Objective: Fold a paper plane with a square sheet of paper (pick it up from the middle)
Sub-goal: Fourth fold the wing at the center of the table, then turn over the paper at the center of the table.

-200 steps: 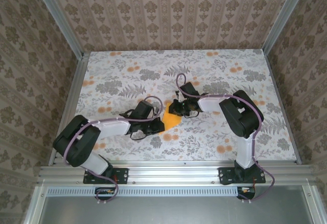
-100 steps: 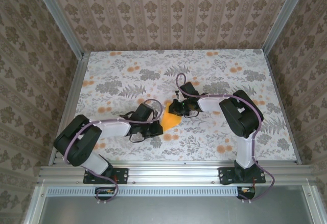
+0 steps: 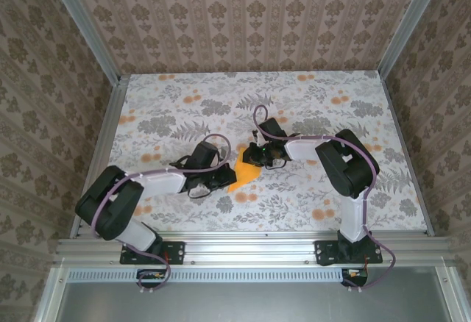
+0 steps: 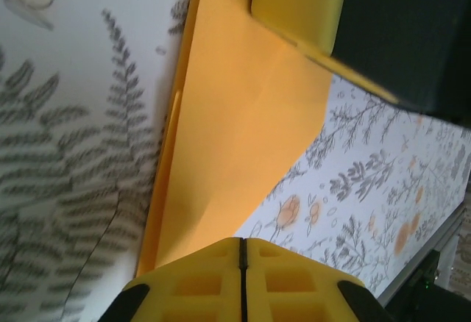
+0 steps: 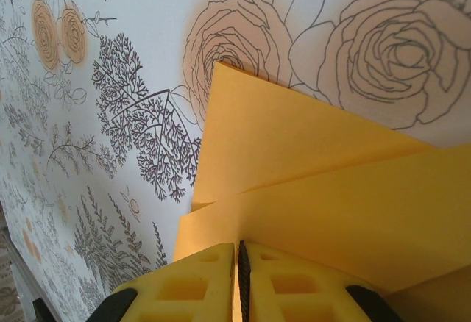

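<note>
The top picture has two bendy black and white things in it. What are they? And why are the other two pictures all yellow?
They are two robot arms, the left arm and the right arm, bolted to the near edge of a flowery table. A camera above them took that picture. Each arm ends in a gripper, a hand with two yellow fingers, with a small camera on its wrist; those took the close-ups. Between the arms lies folded orange paper. The left gripper and the right gripper both have their fingers shut right at the paper. I can't tell whether they pinch it or press it flat.
</note>
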